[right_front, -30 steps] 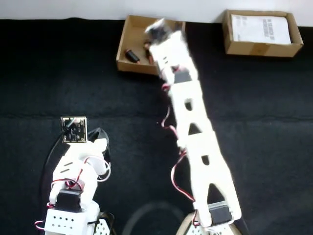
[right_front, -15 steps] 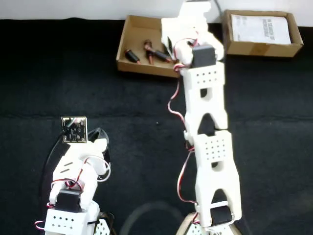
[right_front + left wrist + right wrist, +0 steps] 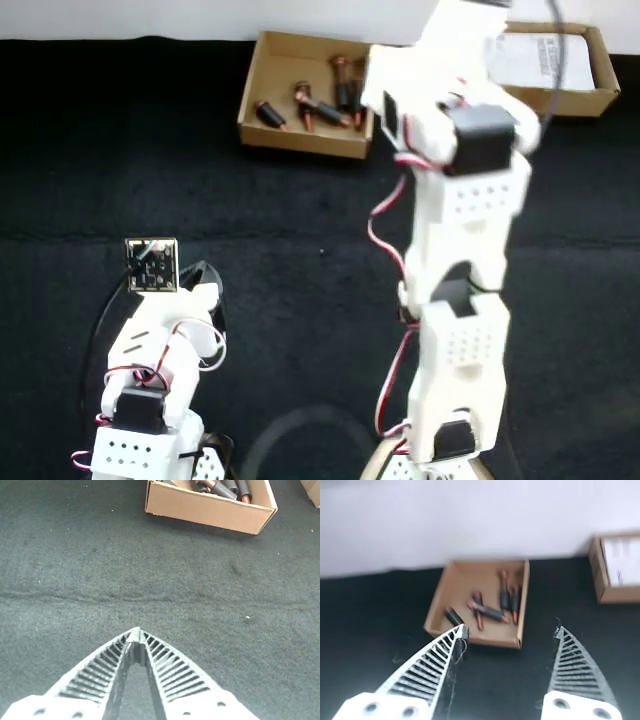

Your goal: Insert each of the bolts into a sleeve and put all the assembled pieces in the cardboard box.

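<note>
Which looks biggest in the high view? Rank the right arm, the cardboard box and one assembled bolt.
1. right arm, though it stands nearer the camera, which inflates it.
2. cardboard box.
3. assembled bolt.

A cardboard box (image 3: 300,140) at the worktop's (image 3: 250,220) far edge holds several sleeved bolts (image 3: 325,110), the right arm (image 3: 460,250) covering one end, the left arm (image 3: 160,350) at the front-left corner.

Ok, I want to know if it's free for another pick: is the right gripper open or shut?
Open. Its wrist view shows the right gripper with fingers spread wide apart, nothing held between them.
</note>
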Controlling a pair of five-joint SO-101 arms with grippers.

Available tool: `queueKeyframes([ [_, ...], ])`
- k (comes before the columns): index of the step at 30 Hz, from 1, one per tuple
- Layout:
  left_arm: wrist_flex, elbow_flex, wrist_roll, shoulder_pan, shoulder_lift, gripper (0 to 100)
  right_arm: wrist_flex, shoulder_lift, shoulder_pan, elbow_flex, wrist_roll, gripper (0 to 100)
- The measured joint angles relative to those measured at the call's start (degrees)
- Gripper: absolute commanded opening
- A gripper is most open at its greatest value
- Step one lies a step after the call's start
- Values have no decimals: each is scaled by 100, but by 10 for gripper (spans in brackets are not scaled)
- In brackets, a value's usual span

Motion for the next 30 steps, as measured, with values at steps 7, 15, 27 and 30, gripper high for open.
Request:
queueKeyframes([
  [7,18,0,0,0,0,27,0,-2312,-316,1108,88,249],
  [15,132,0,0,0,0,27,0,-5442,-334,4774,149,249],
  [27,1090,0,0,0,0,24,-536,-8624,35,10198,185,249],
  [30,1319,0,0,0,0,23,-1415,-9257,633,11965,185,249],
])
